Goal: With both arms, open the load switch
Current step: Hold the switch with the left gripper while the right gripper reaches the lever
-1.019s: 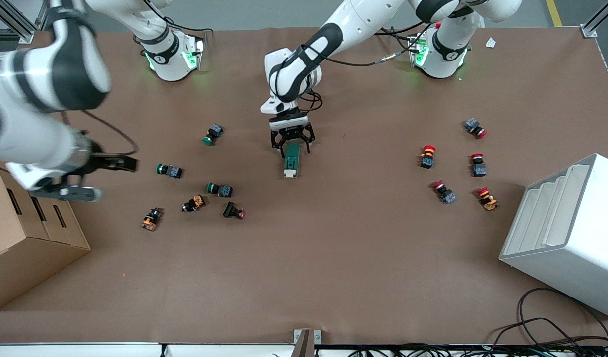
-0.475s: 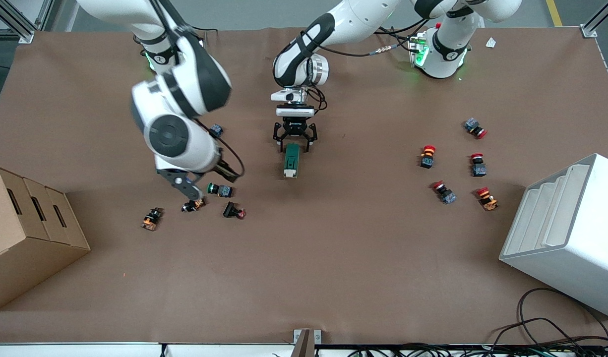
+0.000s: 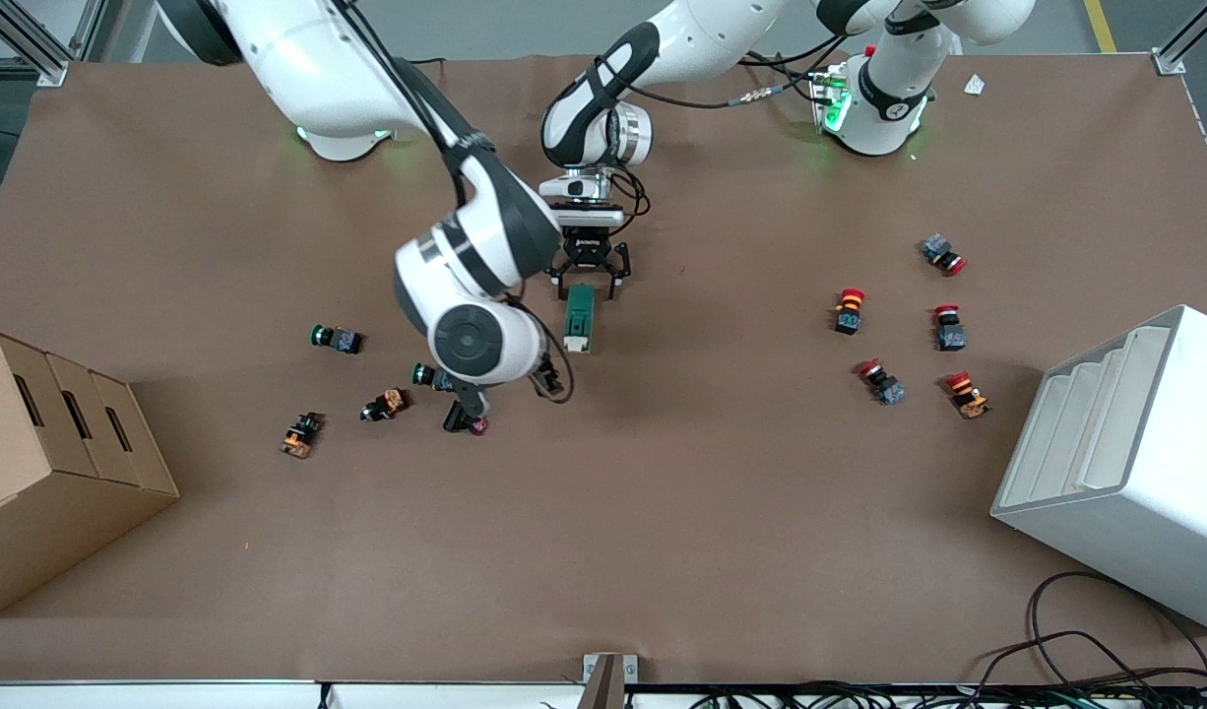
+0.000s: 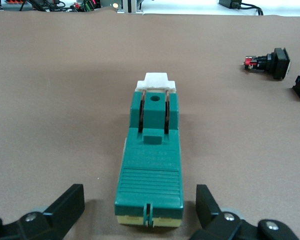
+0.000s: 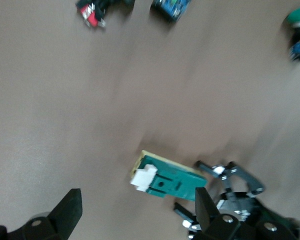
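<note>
Brown table (image 3: 663,512). Nearest the front camera: scattered push-buttons (image 3: 464,418) toward the right arm's end. Right tool (image 5: 135,212) up in the air over the table beside the load switch (image 3: 578,319), fingers (image 5: 66,210) spread open, holding nothing. Load switch lying flat mid-table, dark green, white tab (image 4: 155,82) at the end nearer the front camera. Left tool (image 3: 588,277) low at the switch's other end, fingers (image 4: 65,204) open on either side of the body, apart from it. More red-capped push-buttons (image 3: 849,308) toward the left arm's end.
</note>
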`<state>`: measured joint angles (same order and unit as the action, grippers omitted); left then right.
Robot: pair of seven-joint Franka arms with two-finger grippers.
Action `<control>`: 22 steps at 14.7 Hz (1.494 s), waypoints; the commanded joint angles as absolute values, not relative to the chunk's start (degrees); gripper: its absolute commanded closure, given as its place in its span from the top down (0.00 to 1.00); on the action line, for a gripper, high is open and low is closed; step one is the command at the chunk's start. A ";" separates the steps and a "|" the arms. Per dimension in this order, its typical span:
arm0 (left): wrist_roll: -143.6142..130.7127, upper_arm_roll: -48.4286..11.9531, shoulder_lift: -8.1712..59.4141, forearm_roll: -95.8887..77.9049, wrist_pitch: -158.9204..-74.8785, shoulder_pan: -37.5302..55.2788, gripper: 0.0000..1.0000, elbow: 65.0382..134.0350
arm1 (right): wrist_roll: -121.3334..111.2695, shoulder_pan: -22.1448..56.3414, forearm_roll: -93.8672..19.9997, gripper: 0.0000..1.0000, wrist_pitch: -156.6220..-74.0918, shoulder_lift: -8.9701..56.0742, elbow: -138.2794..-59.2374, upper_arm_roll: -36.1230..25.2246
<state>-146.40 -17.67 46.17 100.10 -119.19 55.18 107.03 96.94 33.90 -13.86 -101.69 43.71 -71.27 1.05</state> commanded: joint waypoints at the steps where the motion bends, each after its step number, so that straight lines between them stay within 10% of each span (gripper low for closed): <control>1: -148.45 -17.58 47.63 100.20 -118.92 56.16 1.00 108.28 | 101.76 37.34 -14.77 1.00 -104.40 48.42 -68.12 0.18; 22: -149.15 -17.23 47.64 100.11 -118.83 55.63 1.00 108.37 | 102.66 39.64 -13.52 1.00 -88.34 49.66 -68.91 0.62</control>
<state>-146.52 -17.60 46.41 100.21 -118.15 55.68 107.07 102.58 39.84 -11.04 -92.56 50.34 -67.68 0.08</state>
